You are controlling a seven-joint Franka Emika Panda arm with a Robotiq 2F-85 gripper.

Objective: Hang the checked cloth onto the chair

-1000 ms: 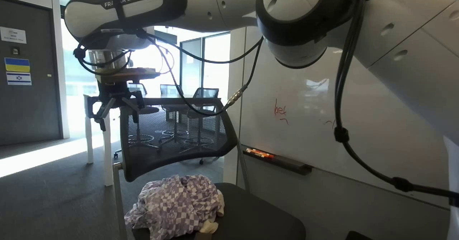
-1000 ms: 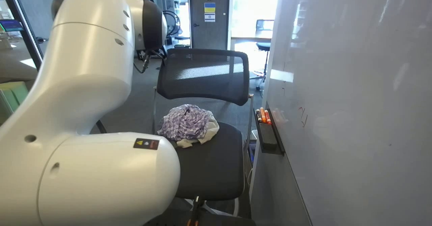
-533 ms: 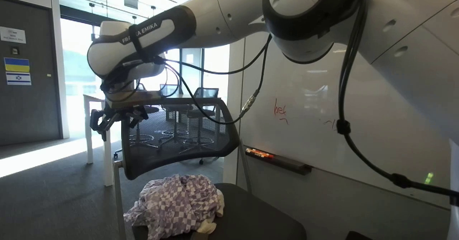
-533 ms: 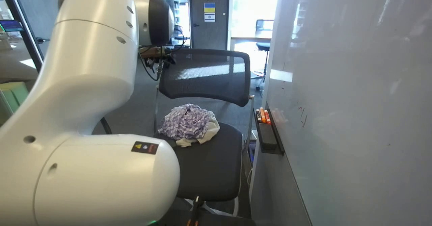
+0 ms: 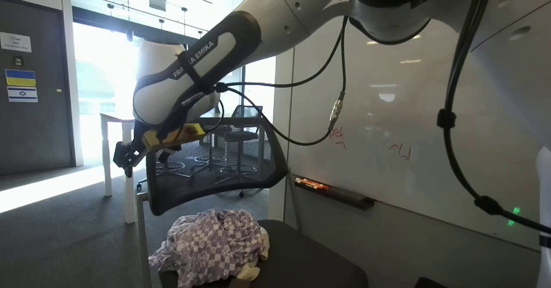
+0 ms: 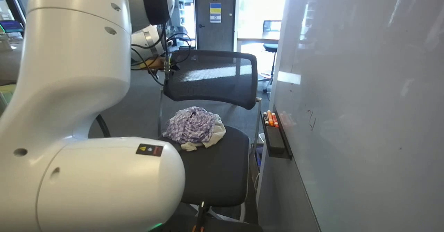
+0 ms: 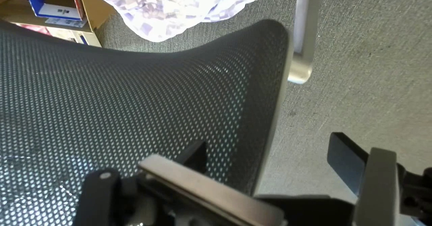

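Note:
The purple-and-white checked cloth [image 5: 211, 245] lies crumpled on the seat of the black mesh-backed chair [image 5: 275, 167]. In an exterior view the cloth [image 6: 190, 124] sits at the rear of the chair's seat [image 6: 215, 180], with a cream part showing at its side. My gripper [image 5: 147, 164] is open, empty and tilted, high beside one upper side of the backrest, apart from the cloth. In the wrist view the gripper [image 7: 270, 155] has one finger over the backrest mesh [image 7: 135, 97] and one over the floor; contact cannot be told. The cloth [image 7: 168, 6] shows beyond, at the top.
A whiteboard [image 6: 347, 86] with a marker tray [image 6: 275, 142] stands close along one side of the chair. A table and more chairs [image 5: 241, 135] stand behind. An open box [image 7: 57, 13] shows near the chair in the wrist view. Cables hang from the arm.
My gripper has come down beside the backrest and tilted, and the arm's forearm has lowered and swung. The cloth and chair look nearly unchanged.

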